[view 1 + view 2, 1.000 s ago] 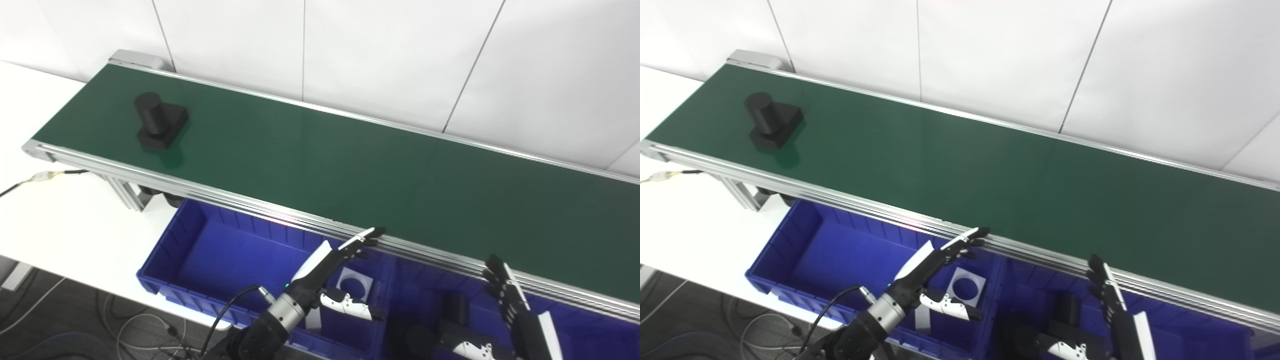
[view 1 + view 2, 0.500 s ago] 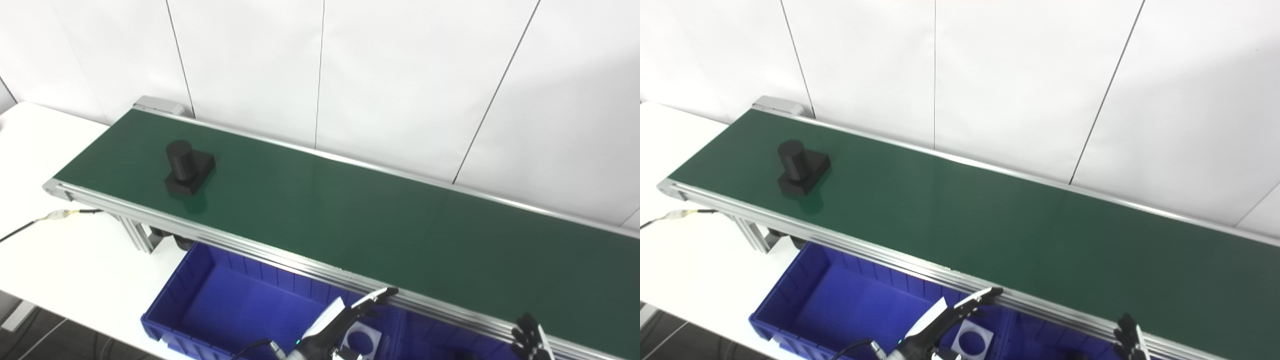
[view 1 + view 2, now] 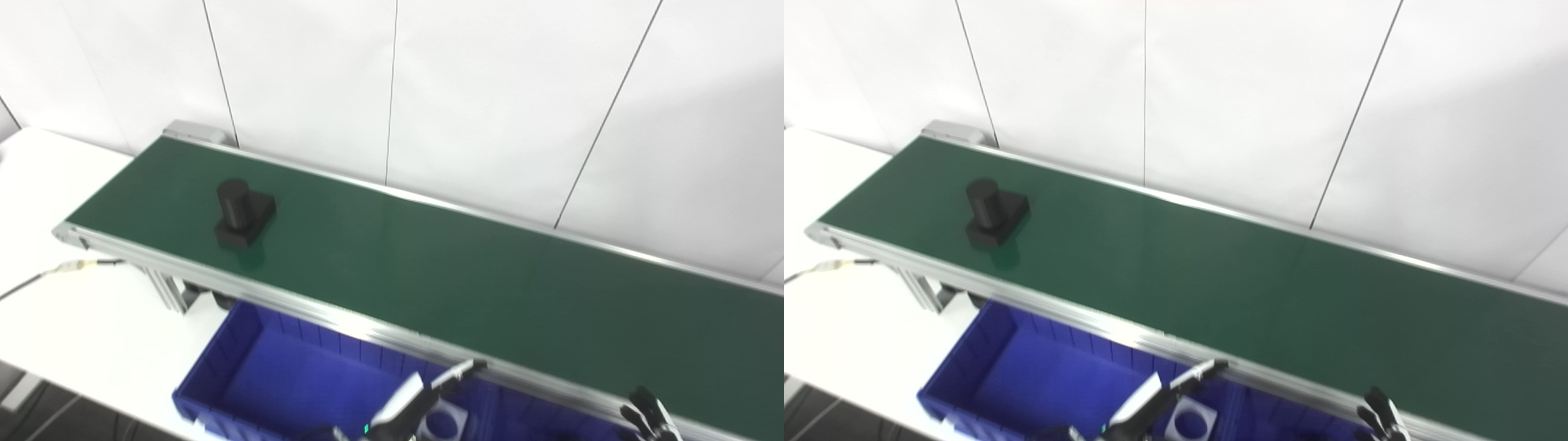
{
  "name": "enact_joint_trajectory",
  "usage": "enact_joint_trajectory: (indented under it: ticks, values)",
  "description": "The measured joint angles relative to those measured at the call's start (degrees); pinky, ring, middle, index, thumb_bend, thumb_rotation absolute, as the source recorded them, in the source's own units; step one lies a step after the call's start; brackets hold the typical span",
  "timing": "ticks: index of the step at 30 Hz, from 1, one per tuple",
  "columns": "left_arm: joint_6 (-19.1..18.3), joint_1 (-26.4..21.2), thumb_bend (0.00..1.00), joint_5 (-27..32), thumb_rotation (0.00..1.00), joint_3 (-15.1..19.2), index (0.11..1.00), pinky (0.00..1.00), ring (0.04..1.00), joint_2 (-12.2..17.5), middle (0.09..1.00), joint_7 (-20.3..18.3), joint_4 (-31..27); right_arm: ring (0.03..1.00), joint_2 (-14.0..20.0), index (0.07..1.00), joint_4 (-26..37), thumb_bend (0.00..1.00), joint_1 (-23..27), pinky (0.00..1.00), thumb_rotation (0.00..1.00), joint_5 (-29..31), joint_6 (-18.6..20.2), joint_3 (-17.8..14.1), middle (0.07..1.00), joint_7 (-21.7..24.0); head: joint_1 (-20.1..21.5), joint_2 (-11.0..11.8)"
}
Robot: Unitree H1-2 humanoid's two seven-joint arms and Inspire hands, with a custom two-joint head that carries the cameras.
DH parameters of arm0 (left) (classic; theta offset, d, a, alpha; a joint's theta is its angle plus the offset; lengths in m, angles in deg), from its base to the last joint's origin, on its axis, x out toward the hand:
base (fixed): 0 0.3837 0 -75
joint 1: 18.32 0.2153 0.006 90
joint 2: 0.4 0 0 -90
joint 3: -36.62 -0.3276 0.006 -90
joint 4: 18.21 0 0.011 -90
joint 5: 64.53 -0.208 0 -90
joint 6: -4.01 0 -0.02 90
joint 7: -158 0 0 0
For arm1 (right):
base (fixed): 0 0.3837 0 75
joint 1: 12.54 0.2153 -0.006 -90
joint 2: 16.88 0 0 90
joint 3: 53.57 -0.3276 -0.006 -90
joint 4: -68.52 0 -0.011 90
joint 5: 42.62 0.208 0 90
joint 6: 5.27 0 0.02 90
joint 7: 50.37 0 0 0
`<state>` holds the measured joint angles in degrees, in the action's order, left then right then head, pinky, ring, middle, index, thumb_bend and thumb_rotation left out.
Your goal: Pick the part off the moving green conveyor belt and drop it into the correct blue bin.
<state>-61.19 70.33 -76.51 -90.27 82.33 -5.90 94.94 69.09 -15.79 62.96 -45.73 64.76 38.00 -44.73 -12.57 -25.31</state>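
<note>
Black part [image 3: 243, 212] upright on green belt [image 3: 465, 275], left hand [image 3: 422, 398] fingers apart, right hand [image 3: 649, 419] unclear

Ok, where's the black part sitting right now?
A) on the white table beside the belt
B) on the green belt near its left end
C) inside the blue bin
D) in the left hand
B: the black part stands on the green belt near its left end, well away from the left hand and the right hand, both low at the picture's bottom edge over the blue bin.
</note>
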Motion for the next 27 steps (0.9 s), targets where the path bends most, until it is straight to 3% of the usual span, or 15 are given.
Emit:
enact_joint_trajectory:
  ticks: [7,12,27]
  values:
    - [0.00,-0.90,1.00,0.05,0.42,-0.82,0.949,0.86,0.935,0.00,0.956,1.65,0.54,0.902,0.22,0.955,6.03,0.93,0.55,0.82,0.22,1.50,0.76,-0.11,0.939,0.73,0.00,-0.09]
    - [0.00,-1.26,1.00,-0.32,0.43,-2.22,0.956,0.87,0.938,0.02,0.962,3.45,1.44,0.901,0.68,0.956,10.54,0.94,2.50,0.84,0.25,1.42,4.89,-0.22,0.937,1.29,0.09,-0.09]
    - [0.00,-3.01,1.00,-1.17,0.42,-5.26,0.947,0.85,0.931,0.02,0.961,6.86,2.23,0.906,2.75,0.950,10.82,0.94,11.06,0.84,0.23,1.06,11.97,-0.66,0.935,2.86,-0.53,-0.09]
